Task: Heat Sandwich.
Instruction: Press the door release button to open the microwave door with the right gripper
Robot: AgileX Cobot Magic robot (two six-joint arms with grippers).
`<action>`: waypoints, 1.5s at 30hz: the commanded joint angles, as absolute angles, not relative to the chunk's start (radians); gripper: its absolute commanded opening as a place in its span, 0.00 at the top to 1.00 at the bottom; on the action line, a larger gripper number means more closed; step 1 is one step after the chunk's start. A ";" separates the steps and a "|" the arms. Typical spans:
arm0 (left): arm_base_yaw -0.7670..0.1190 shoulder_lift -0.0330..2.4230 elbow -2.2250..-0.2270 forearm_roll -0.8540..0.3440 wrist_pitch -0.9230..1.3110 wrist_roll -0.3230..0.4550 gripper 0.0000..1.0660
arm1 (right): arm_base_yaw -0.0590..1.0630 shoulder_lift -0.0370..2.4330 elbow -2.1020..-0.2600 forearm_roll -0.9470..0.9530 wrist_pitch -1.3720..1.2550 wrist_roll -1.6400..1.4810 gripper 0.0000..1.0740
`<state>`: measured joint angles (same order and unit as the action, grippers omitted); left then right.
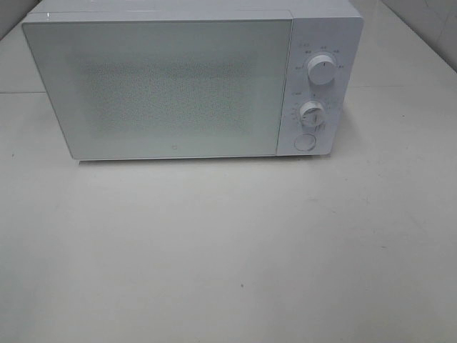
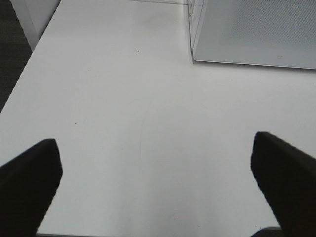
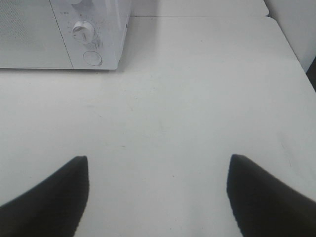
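Nearest us, our left tool (image 2: pixel 155 148) is hanging over the white counter (image 2: pixel 123 98), its dark fingers spread wide and gripping nothing. Our right tool (image 3: pixel 159 163) is hanging likewise, gaping wide with only the counter showing between its fingers. Farther off, the white microwave (image 1: pixel 193 86) is sitting on the counter with its door (image 1: pixel 143 93) shut. An upper dial (image 1: pixel 320 70), a lower dial (image 1: pixel 313 112) and a round button (image 1: pixel 305 142) are lining its right-hand panel. We cannot tell where the sandwich is; no view is showing it.
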<state>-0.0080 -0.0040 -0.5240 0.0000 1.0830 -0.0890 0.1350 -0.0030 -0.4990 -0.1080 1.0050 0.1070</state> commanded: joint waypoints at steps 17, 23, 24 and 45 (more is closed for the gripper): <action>-0.005 -0.021 -0.520 0.000 1.071 -0.093 0.06 | 0.129 -0.032 -0.497 -0.105 0.998 0.091 0.30; -0.005 -0.021 -0.520 0.000 1.071 -0.093 0.06 | 0.129 -0.031 -0.523 -0.090 0.950 0.092 0.30; -0.005 -0.021 -0.520 0.000 1.071 -0.093 0.06 | 0.129 -0.029 -0.532 -0.085 0.928 0.092 0.30; -0.005 -0.021 -0.520 0.000 1.071 -0.093 0.06 | 0.129 0.330 -0.551 -0.076 0.549 0.095 0.30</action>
